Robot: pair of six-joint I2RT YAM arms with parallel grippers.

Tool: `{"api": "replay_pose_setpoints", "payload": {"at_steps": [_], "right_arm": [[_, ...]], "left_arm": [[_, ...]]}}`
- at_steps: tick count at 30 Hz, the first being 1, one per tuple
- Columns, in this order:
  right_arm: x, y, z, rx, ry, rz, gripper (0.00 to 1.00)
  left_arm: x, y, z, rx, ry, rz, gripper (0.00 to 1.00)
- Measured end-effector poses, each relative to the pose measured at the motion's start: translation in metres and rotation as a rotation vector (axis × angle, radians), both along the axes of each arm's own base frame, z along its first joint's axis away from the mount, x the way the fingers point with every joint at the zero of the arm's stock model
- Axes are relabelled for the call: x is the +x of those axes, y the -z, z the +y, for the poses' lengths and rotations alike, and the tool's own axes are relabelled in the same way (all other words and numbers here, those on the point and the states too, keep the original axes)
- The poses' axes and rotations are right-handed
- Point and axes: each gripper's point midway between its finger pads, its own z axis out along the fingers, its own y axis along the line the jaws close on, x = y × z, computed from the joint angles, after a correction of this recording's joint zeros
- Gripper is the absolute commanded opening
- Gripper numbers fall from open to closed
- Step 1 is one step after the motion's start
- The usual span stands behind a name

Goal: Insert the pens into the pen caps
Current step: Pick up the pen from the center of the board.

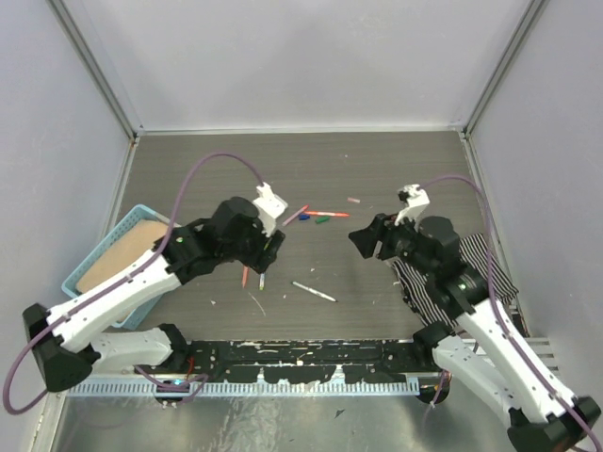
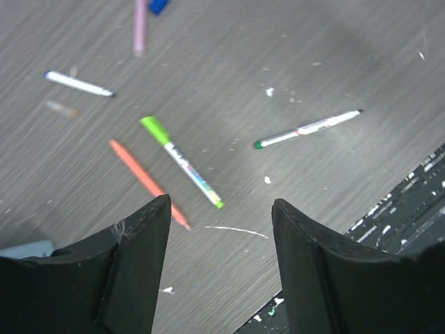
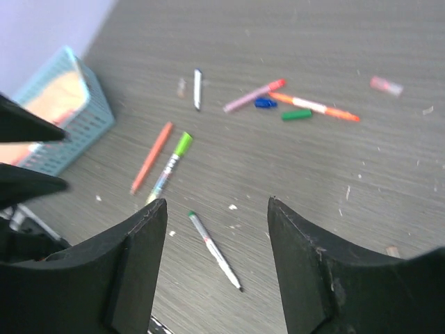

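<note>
- Left tool (image 2: 221, 209) stands wide open with nothing between its jaws, poised over the table (image 2: 334, 56). The orange pen (image 2: 147, 182) and the lime-ended pen (image 2: 181, 161) lie just ahead of it, side by side and close together.
- Right tool (image 3: 215, 206) is likewise spread and empty. A thin white pen (image 3: 214, 250) with a green tip lies on the table just in front of it.
- Farther out, the pink pen (image 3: 254, 96), blue cap (image 3: 264, 103), green cap (image 3: 296, 115) and an orange-and-white pen (image 3: 316, 106) form a loose cluster. A probable pink cap (image 3: 384, 85) sits apart from them, too blurred to be sure of. Another white pen (image 3: 197, 88) lies alone.
- Handling of the pens, as judged: light, stiff, smooth and round, so likely to roll or swivel between the pads. Take hold at mid-barrel, leaving the tip end clear.
- Handling of the caps, as judged: tiny and easily flicked away. Grip across the closed end, with the mouth exposed and in line with the pen.
</note>
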Motion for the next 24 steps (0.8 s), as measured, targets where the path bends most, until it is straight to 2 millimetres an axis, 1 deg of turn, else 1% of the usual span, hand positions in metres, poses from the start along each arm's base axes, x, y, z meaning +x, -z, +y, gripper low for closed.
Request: {"api": "replay_pose_setpoints", "payload": {"at_steps": [3,5,6,9,11,12,14,17,20,24], "right_arm": [[-0.018,-0.038,-0.006,0.080,-0.001,-0.101,0.66],[-0.028,-0.060,-0.012,0.105,0.000,-0.153,0.66],[-0.034,-0.075,-0.016,0.120,0.002,-0.187,0.66],[-0.049,-0.108,-0.027,0.146,0.017,-0.271,0.67],[-0.060,-0.127,-0.036,0.153,0.024,-0.324,0.68],[-0.065,-0.134,-0.039,0.156,0.025,-0.344,0.68],[-0.074,-0.146,-0.044,0.157,0.023,-0.375,0.68],[-0.084,-0.156,-0.050,0.159,0.022,-0.408,0.68],[-0.091,-0.154,-0.054,0.151,0.025,-0.407,0.68],[-0.093,-0.147,-0.055,0.137,0.025,-0.385,0.68]], "left_arm": [[-0.011,0.015,-0.029,0.028,0.097,0.023,0.64],[-0.018,0.030,-0.049,0.051,0.165,0.051,0.63],[-0.022,0.040,-0.060,0.062,0.201,0.073,0.63],[-0.029,0.064,-0.080,0.079,0.270,0.130,0.63],[-0.030,0.072,-0.090,0.069,0.299,0.149,0.63],[-0.030,0.075,-0.095,0.061,0.318,0.153,0.65],[-0.031,0.078,-0.102,0.053,0.347,0.154,0.71],[-0.033,0.087,-0.109,0.068,0.397,0.160,0.72],[-0.037,0.103,-0.115,0.107,0.445,0.179,0.72],[-0.043,0.126,-0.115,0.168,0.493,0.211,0.73]]}}
